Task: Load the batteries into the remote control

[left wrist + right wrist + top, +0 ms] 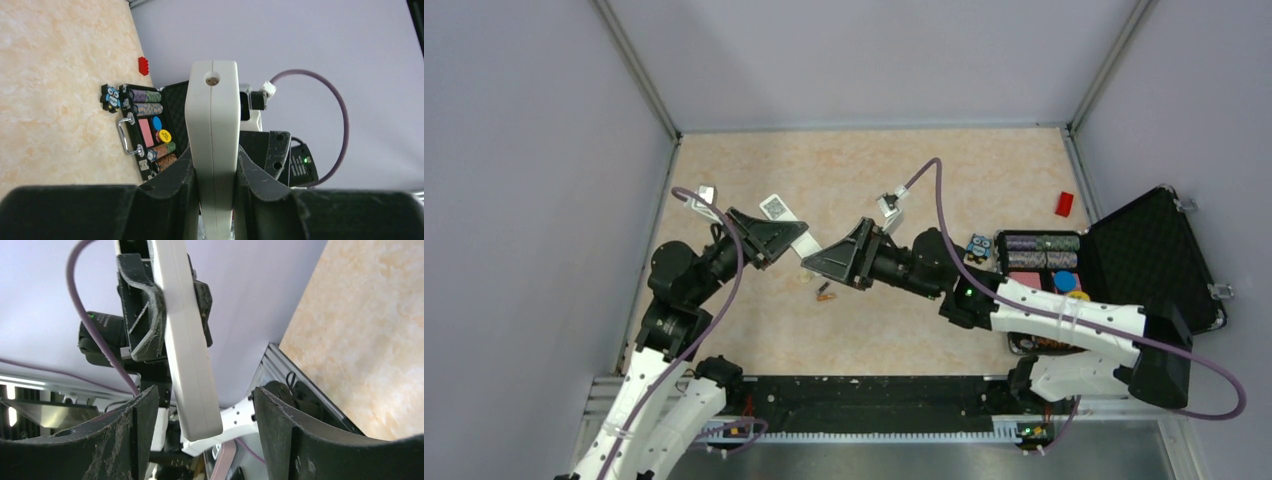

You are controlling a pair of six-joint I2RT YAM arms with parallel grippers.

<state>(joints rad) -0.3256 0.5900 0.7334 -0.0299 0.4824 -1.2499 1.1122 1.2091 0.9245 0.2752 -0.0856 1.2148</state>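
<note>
One remote control (212, 110), a slim white bar, is held up off the bench (874, 180) over its left-centre part. The left claw (212, 170) pinches it, a black finger pressed against each long side. The free end sticks out past the fingers and shows one small round hole.

The other end reaches in between the fingers (280, 425) of the right claw (205, 392). This claw is spread wide. The bar sits nearer one finger than the other, with no pad clearly pressing on it. The two claws meet nose to nose above the middle of the bench.

The batteries (825, 293) lie on the bench near its centre, on the near-edge side of the right claw, as a tiny dark and orange speck. At this size it cannot be told whether that is one piece or two.

One black case (1144, 250) stands open at the right edge of the bench. In the left wrist view it holds four striped chip rolls (146, 96), two at each end, with a few loose round chips between them. One small blue and black figure (979, 247) sits just beside the case on its left. One red block (1064, 203) lies near the far right corner.
</note>
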